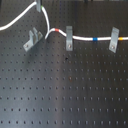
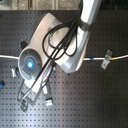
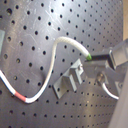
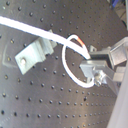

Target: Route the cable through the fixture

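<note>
The white cable (image 1: 20, 20) comes in from the first exterior view's left, rises to my gripper (image 1: 39, 7) at the top edge, then loops down past its red band (image 1: 62, 31) and on to its separate blue and yellow bands (image 1: 92, 38). The fixture (image 1: 31, 40), a small grey bracket with two upright prongs, stands on the board below the gripper with nothing in its slot. In the first wrist view the gripper (image 3: 92, 59) is shut on the cable (image 3: 54, 55), just above the fixture (image 3: 70, 80). The second wrist view shows the cable (image 4: 45, 32) passing over the fixture (image 4: 32, 54).
Two plain grey clips (image 1: 69, 37) (image 1: 114, 39) hold the cable along the black perforated board (image 1: 65, 90). In the second exterior view the arm's body (image 2: 50, 45) hides the gripper and fixture; one clip (image 2: 106, 59) and cable (image 2: 95, 59) show at the second exterior view's right.
</note>
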